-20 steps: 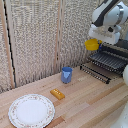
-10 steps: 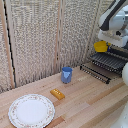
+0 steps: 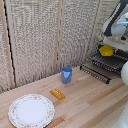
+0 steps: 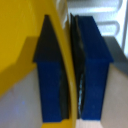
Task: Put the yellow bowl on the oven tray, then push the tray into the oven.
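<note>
Exterior view first: we see our white and grey robot arm (image 3: 116, 22) reaching in at the far right corner of the light wooden table (image 3: 90, 102), with the small round bright yellow dish (image 3: 106, 50) just over the dark wire-rack baking sheet (image 3: 102, 64) that sticks out of the dark boxy oven (image 3: 120, 54); we cannot tell from here whether the dish touches the bars. Nearer the table's middle stands a blue plastic cup (image 3: 66, 75), with a small orange-yellow rectangular block (image 3: 57, 94) just in front of it, and a large white floral-rimmed plate (image 3: 31, 111) lies at the near left corner. Wrist view next: our grabber (image 4: 71, 75) is clamped on the yellow dish's thin rim, one blue fingertip (image 4: 51, 75) on each side of it, with grey metal bars (image 4: 112, 20) behind.
</note>
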You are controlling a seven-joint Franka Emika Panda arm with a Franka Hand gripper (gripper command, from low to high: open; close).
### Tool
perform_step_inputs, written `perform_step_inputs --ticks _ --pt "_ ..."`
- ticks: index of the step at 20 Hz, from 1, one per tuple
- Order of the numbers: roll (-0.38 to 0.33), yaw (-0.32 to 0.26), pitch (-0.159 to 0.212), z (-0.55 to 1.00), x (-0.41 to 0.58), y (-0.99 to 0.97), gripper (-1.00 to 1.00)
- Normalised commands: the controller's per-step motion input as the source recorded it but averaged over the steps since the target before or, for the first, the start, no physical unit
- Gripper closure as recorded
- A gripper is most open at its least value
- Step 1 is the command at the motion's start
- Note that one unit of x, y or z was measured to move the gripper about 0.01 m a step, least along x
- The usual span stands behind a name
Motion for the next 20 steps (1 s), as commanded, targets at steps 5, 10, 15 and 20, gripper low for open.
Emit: perform_step_inputs --ticks 5,10,15,20 --pt "0.01 -0.019 0.002 -0.06 0.089 -0.41 1.0" --pt "0.041 -0.059 0.012 0.0 0.155 -0.63 1.0" --pt "0.031 -0.009 0.0 0.0 0.016 -0.24 -1.0" --pt "-0.004 0.0 0.057 0.09 0.02 0.0 -1.0"
